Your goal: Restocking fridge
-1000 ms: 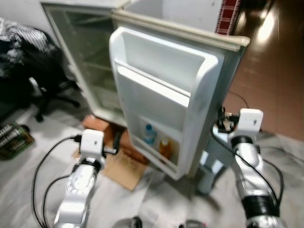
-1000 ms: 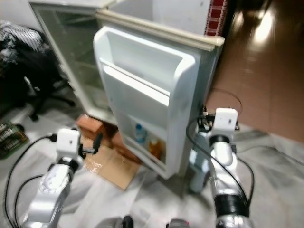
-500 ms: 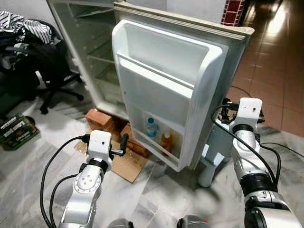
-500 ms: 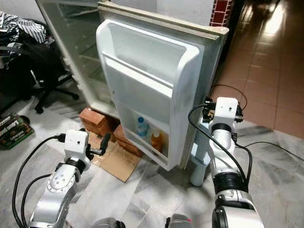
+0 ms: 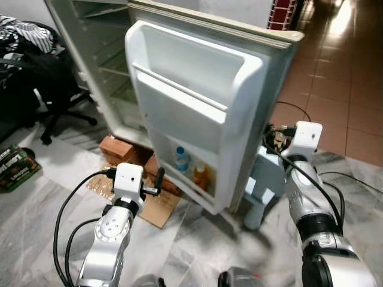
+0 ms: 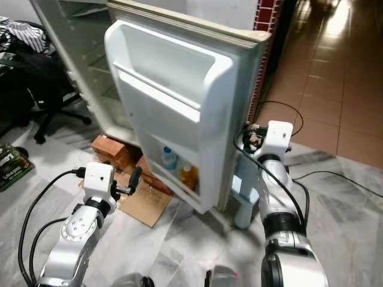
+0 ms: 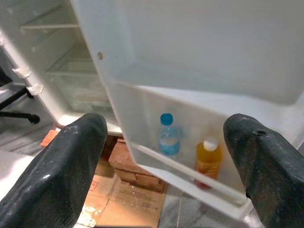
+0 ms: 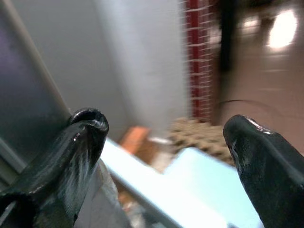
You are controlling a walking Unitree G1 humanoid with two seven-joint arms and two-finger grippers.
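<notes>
Leftward drifts the fridge door (image 5: 197, 113) in view; both pincers (image 7: 164, 156) (image 8: 161, 156) hang released.

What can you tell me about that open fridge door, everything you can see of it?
The fridge door is white, plastic-looking inside, and swung wide open toward the robot. It has a deep upper compartment, an open middle section and a bottom shelf holding a blue-capped water bottle beside an orange drink bottle, both upright. A beige seal rims its edge. The left claw points at it, open, not touching.

One fridge (image 5: 197, 89), two bottles (image 7: 169, 135) (image 7: 208, 159), several bricks (image 5: 118, 149) (image 5: 154, 167).
</notes>
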